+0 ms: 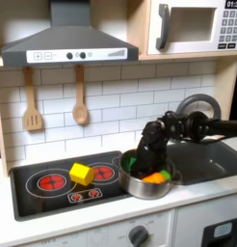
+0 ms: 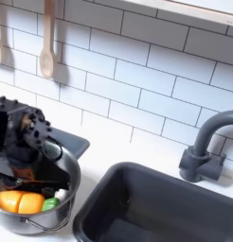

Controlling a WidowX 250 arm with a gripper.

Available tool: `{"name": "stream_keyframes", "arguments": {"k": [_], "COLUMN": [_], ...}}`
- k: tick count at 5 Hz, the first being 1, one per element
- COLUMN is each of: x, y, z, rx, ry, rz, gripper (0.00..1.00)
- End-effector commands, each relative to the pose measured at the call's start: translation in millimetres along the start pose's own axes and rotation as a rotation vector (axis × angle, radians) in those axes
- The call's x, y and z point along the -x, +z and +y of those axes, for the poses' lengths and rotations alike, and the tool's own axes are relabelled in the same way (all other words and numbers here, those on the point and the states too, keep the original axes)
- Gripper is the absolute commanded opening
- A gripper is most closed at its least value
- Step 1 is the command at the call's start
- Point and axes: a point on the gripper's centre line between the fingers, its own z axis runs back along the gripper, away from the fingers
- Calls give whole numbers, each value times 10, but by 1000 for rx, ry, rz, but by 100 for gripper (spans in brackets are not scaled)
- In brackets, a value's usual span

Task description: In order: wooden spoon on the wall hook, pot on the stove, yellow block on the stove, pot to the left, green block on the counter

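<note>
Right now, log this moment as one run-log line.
wooden spoon: on wall hook | pot: on worktop between stove and sink | yellow block: on stove | gripper: in pot, over green block, jaws unclear

This is a toy play kitchen. In the first exterior view a grey range hood with small knobs hangs over a black stove printed with red burner rings, and a microwave sits at the upper right. White subway tile backs the worktop in both exterior views, where a wooden spoon and spatula hang. A dark sink with a grey faucet occupies the worktop's right end.
</note>
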Motion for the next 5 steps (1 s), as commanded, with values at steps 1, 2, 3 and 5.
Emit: {"name": "stream_keyframes", "arguments": {"k": [1,2,3,5], "x": [-255,-387,-441,-315], "y": [258,351,373,307], "z": [-27,-43,-27,-83], "rx": [27,34,40,41], "ry": [31,41,50,-71], "rz": [5,-30,-46,80], "gripper": [0,0,0,100]}}
